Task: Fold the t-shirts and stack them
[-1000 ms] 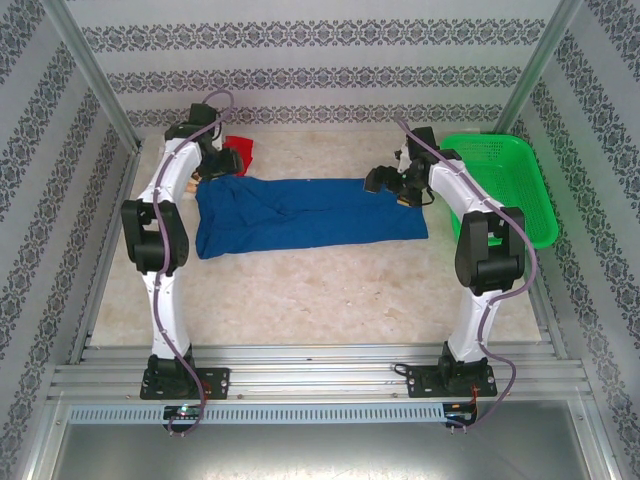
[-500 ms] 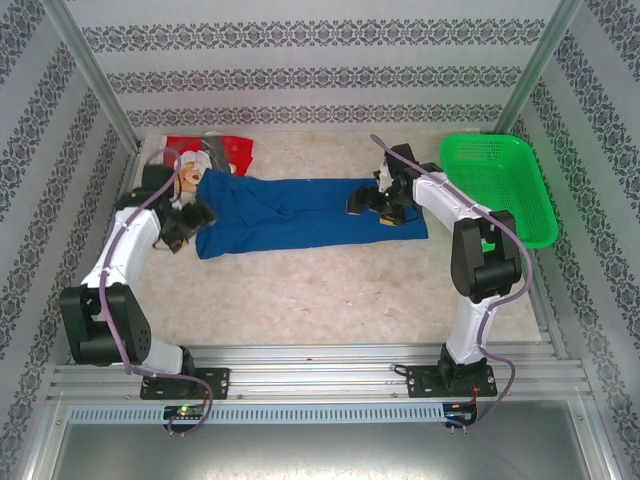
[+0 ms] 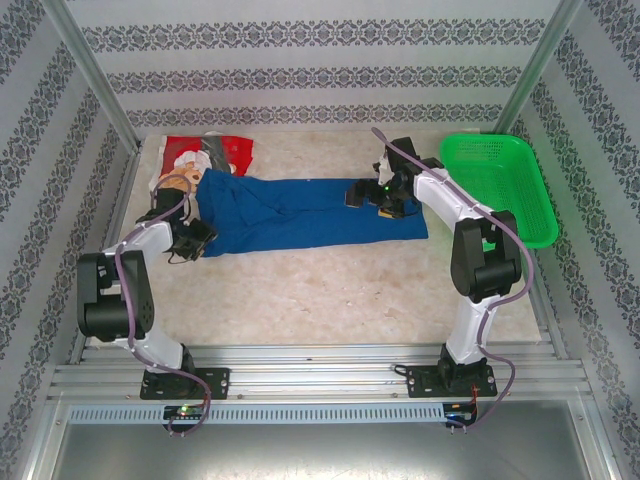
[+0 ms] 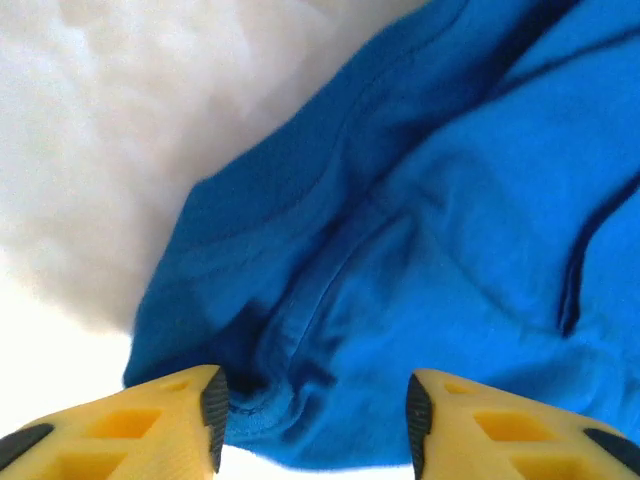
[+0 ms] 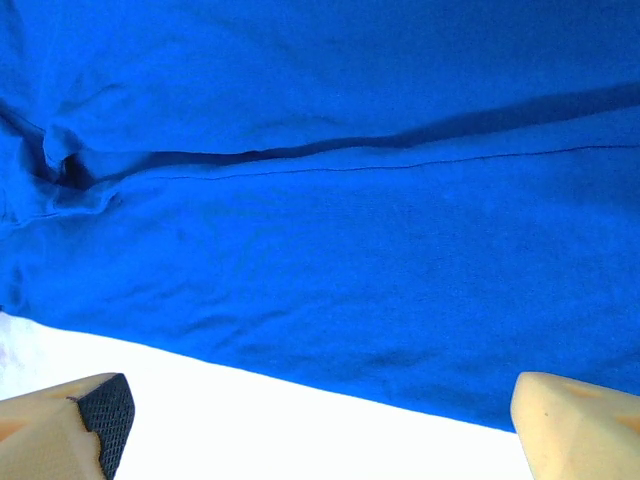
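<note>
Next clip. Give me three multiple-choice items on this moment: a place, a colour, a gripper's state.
1. Where does the red t-shirt lie?
A) far left corner of the table
B) near right corner
C) middle of the near edge

2. What colour is the basket?
A) yellow
B) green
C) white

3. What state is the right gripper in?
A) shut on cloth
B) shut on nothing
C) wide open

1 A: it lies far left in the top view.
2 B: its mesh is bright green.
3 C: its fingers stand far apart above the blue t-shirt.
</note>
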